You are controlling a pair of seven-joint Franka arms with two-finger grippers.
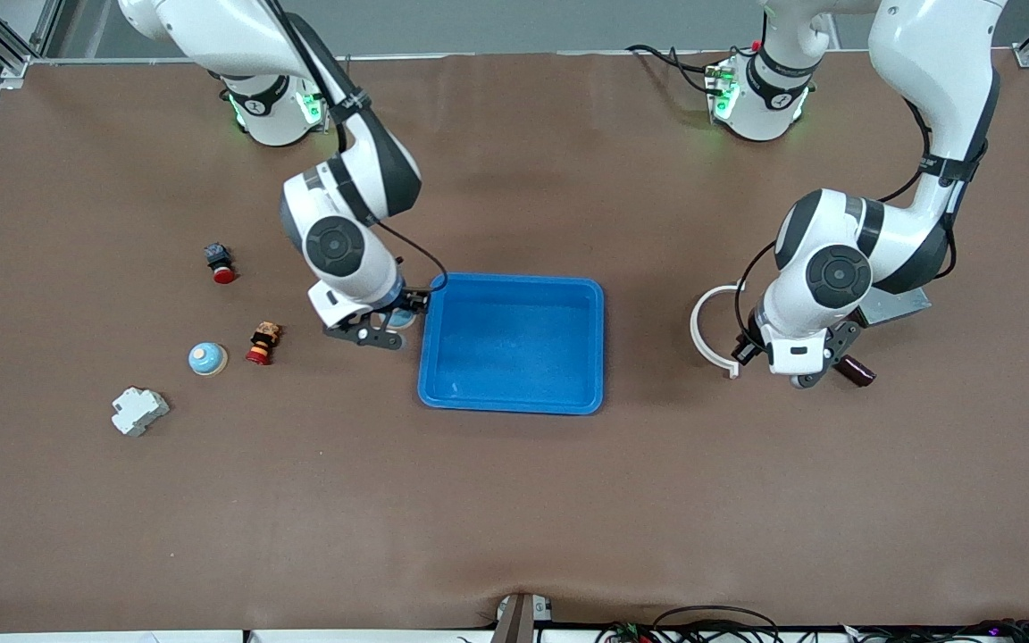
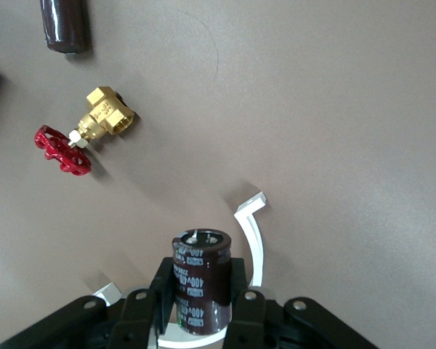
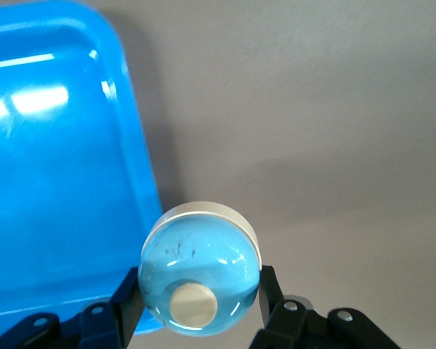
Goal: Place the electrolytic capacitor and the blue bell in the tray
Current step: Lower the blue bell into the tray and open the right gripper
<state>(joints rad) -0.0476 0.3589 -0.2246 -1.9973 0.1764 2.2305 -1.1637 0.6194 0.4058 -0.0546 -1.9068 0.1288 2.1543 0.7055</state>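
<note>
The bright blue tray [image 1: 514, 393] lies mid-table and holds nothing. My right gripper [image 1: 392, 327] is shut on a light blue bell [image 3: 198, 270], held just outside the tray's rim [image 3: 134, 145] on the side toward the right arm's end. The bell peeks out under the hand in the front view [image 1: 404, 317]. My left gripper [image 1: 807, 373] is shut on a dark brown electrolytic capacitor [image 2: 201, 280], held upright over a white ring piece [image 2: 255, 231] toward the left arm's end. The hand hides that capacitor in the front view.
A second dark capacitor [image 1: 857, 371] lies beside the left hand, a brass valve with a red handwheel [image 2: 94, 129] near it. A grey metal box [image 1: 897, 304] sits under the left arm. Toward the right arm's end lie another blue bell [image 1: 207, 358], a small figurine [image 1: 263, 343], a red button [image 1: 221, 263] and a white breaker [image 1: 138, 411].
</note>
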